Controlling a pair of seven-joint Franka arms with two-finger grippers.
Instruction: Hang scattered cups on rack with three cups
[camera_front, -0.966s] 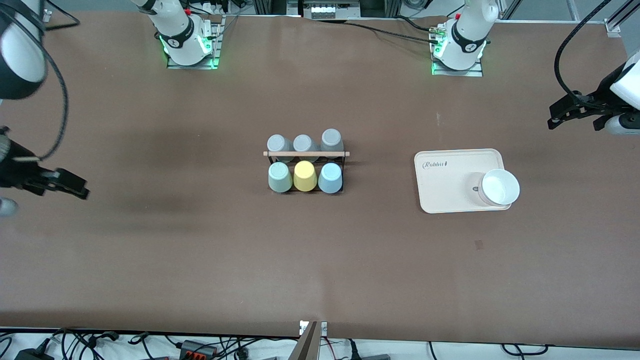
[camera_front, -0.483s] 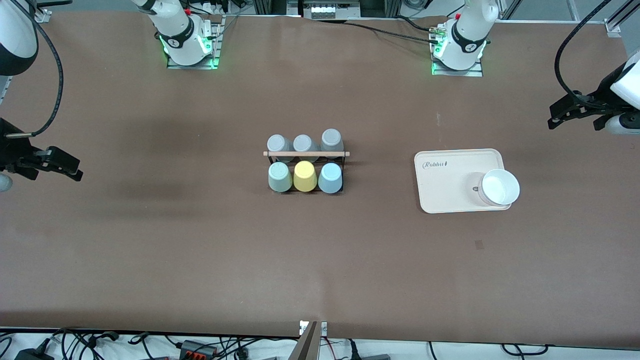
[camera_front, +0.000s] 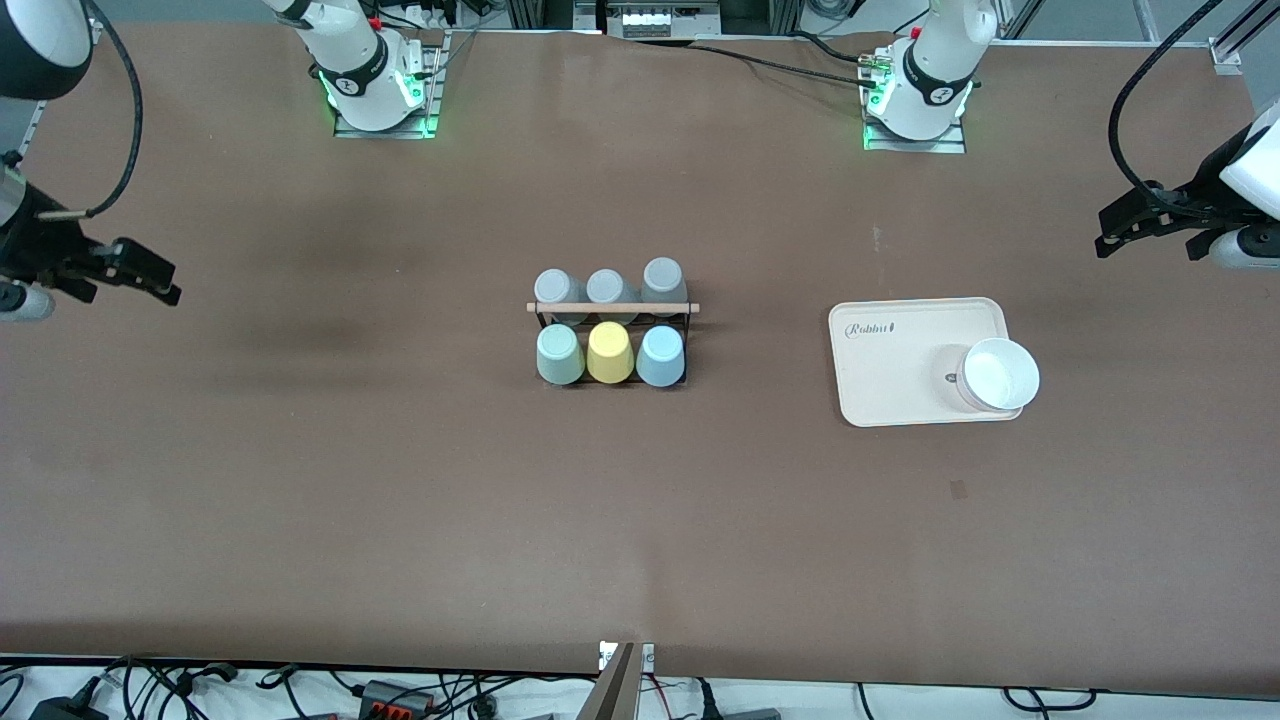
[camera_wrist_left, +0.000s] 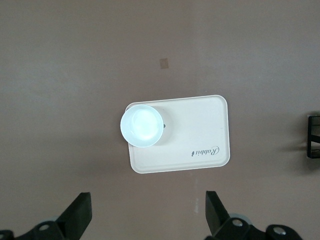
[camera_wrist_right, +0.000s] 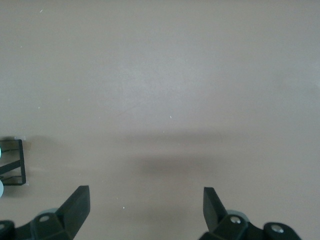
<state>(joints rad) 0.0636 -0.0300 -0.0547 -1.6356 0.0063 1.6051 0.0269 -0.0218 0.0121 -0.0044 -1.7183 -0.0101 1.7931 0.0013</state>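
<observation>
The rack (camera_front: 612, 308) is being seen at the middle of the table (camera_front: 400, 520), and both scattered cups are being carried on it upside down in its row nearer the front camera: the mint cup (camera_front: 559, 355) at the rack's seven o'clock and the blue cup (camera_front: 660, 356) at its five o'clock, with a yellow cup (camera_front: 609, 352) between them and three grey cups (camera_front: 607, 287) at twelve. The right gripper (camera_front: 160, 282) is being held over bare table toward nine o'clock, fingers spread wide with nothing in them; the left gripper (camera_front: 1110, 232) is being held near three o'clock, equally wide and empty, the tray (camera_front: 900, 405) and white bowl (camera_front: 1000, 375) beneath it. The hanging is being judged finished; nothing further is being called for except parking both arms.
</observation>
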